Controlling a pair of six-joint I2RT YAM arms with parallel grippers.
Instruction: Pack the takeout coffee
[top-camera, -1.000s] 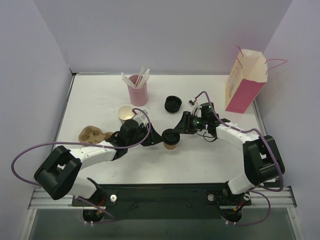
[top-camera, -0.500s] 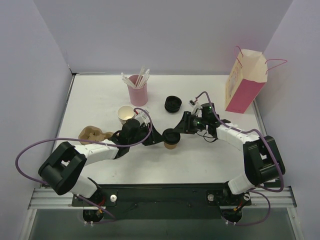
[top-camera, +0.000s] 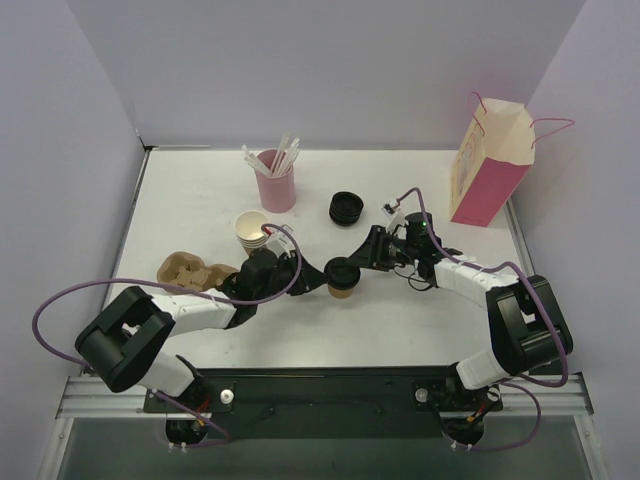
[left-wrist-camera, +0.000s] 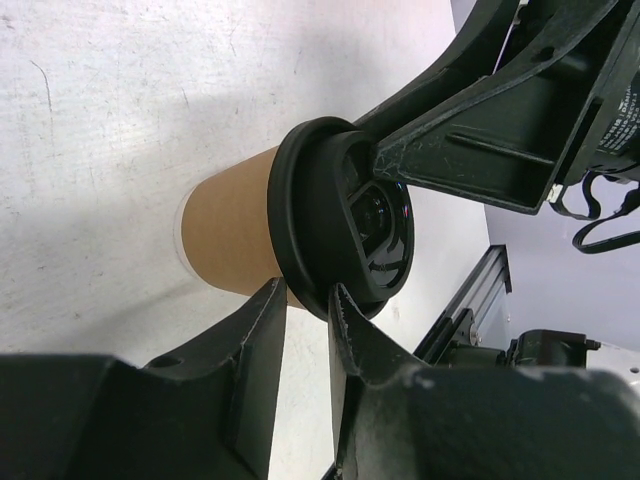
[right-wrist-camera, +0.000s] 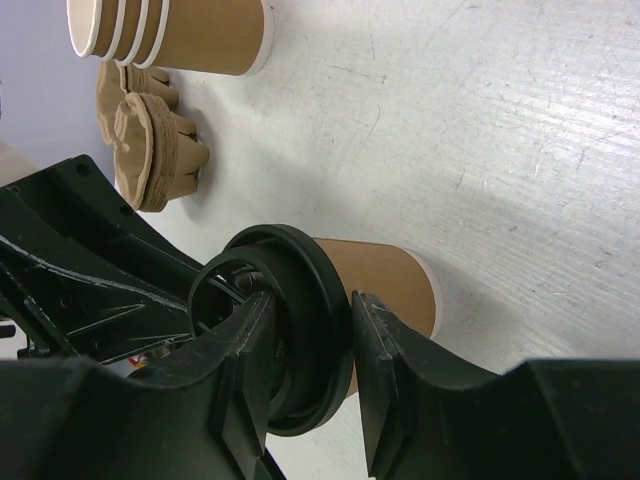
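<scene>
The small brown kraft-paper coffee cup with a round black plastic lid (top-camera: 342, 277) stands upright near the middle of the white table (top-camera: 200, 200). The left gripper (left-wrist-camera: 305, 295) sits at its 9 o'clock, jaws pinched on the lid's rim. The right gripper (right-wrist-camera: 312, 305) sits at its 2 o'clock, jaws part open astride the opposite side of the rim. From the cup, a stack of black lids (top-camera: 346, 209) lies at 12 o'clock. The tall pink-and-cream paper bag (top-camera: 488, 170) stands well apart at 2 o'clock, and the brown moulded-pulp carrier (top-camera: 188, 269) lies at 9 o'clock.
</scene>
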